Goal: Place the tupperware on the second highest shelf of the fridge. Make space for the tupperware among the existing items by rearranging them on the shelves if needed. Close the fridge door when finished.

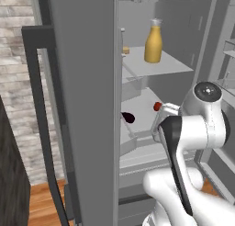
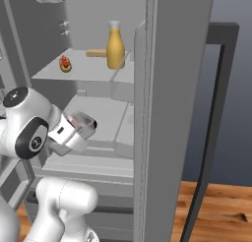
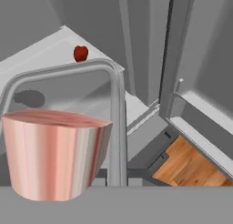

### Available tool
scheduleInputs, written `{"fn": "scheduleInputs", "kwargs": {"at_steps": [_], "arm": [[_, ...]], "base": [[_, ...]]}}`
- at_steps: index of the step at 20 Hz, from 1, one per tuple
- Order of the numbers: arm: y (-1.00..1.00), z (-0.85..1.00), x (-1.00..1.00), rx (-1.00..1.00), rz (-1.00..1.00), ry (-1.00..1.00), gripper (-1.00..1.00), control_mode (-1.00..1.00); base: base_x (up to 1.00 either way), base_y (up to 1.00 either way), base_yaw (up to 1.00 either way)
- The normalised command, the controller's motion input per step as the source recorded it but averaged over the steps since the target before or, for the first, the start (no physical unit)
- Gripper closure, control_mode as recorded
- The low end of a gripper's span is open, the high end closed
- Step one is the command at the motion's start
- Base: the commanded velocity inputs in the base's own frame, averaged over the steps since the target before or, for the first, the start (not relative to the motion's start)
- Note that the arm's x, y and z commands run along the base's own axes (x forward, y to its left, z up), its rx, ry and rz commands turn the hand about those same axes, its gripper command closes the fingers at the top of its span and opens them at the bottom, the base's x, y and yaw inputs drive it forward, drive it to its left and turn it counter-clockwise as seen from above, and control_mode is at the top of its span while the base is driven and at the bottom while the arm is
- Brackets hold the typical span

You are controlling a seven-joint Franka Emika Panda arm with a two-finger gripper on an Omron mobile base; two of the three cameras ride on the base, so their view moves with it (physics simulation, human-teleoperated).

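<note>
The tupperware (image 3: 54, 150) is gripped tight by the end effector (image 2: 81, 128), low inside the fridge (image 1: 87, 105). The orange bottle (image 2: 115, 46), higher in the fridge, could be knocked over if the tupperware is lifted carelessly.

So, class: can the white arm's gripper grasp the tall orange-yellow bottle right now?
Probably not: the gripper is shut on the pinkish tupperware tub, so its jaws aren't free, though nothing stands before the tall orange-yellow bottle.

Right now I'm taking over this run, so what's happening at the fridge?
The arm's tool is shut on the tupperware and holds it inside the open fridge, over the shelf below the orange bottle. A small red item lies on that shelf. The door is open.
</note>
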Motion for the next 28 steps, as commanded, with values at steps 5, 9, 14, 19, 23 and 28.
{"fn": "scheduleInputs", "kwargs": {"at_steps": [5, 9, 14, 19, 23, 28], "arm": [[-0.27, -0.29, 0.02, 0.05, -0.12, 0.0, 1.0, -1.0], [-0.05, -0.22, 0.0, 0.09, -0.22, 0.0, 1.0, -1.0], [0.0, -0.14, 0.07, 0.11, -0.29, -0.02, 1.0, -1.0], [-0.03, -0.3, 0.19, 0.15, -0.23, -0.07, 1.0, -1.0], [-0.03, -0.28, 0.25, 0.17, -0.22, -0.09, 1.0, -1.0], [0.0, -0.26, 0.26, 0.14, -0.21, -0.08, 1.0, -1.0]], "base": [[0.0, 0.0, 0.0], [0.0, 0.0, 0.0], [0.0, 0.0, 0.0], [0.0, 0.0, 0.0], [0.0, 0.0, 0.0], [0.0, 0.0, 0.0]]}}
